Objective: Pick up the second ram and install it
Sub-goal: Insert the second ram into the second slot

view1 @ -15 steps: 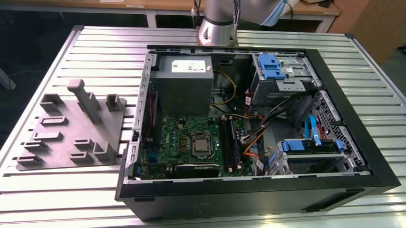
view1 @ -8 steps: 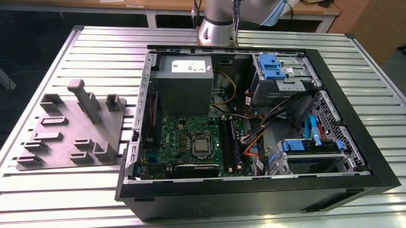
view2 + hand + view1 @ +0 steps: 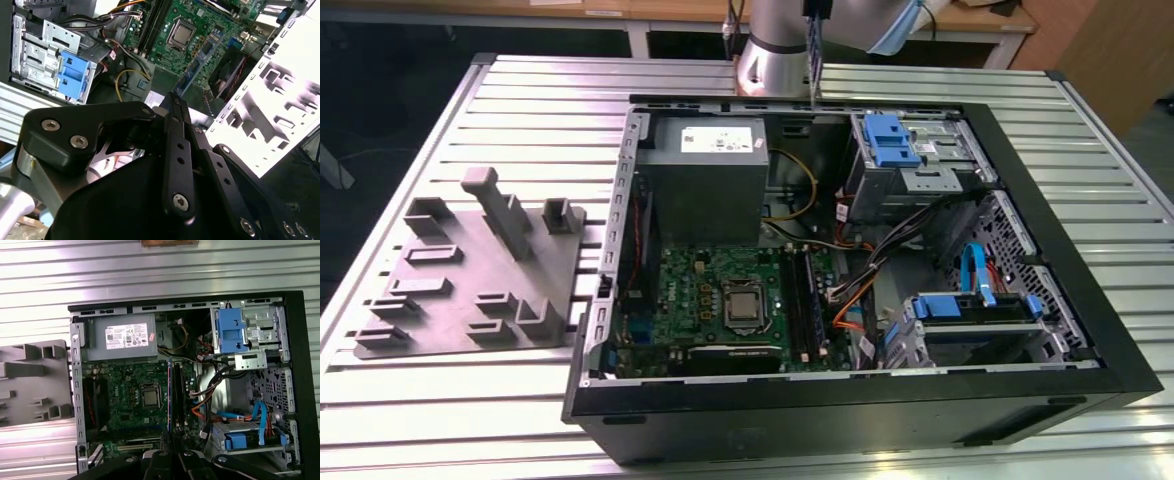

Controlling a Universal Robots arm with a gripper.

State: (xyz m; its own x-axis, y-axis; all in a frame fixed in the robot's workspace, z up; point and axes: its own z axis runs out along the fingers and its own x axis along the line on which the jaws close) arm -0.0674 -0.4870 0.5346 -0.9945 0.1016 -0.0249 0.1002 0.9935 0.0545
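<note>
My gripper (image 3: pixel 173 98) is shut on the second ram (image 3: pixel 199 61), a thin bluish board that sticks out past the fingertips. In the first wrist view the ram (image 3: pixel 169 395) shows edge-on as a narrow strip running from the gripper (image 3: pixel 171 442) across the motherboard (image 3: pixel 127 395). In the exterior view the ram (image 3: pixel 817 60) hangs upright in the air above the rear edge of the open computer case (image 3: pixel 854 410), well above the motherboard (image 3: pixel 707 300). The long memory slots (image 3: pixel 807 300) lie beside the processor socket (image 3: pixel 744 305).
A grey fixture plate (image 3: pixel 467 270) with raised blocks lies on the slatted table on the exterior view's left of the case. Inside the case are a power supply (image 3: pixel 704 165), blue drive brackets (image 3: pixel 891 140), a drive cage (image 3: pixel 974 310) and loose cables (image 3: pixel 854 290).
</note>
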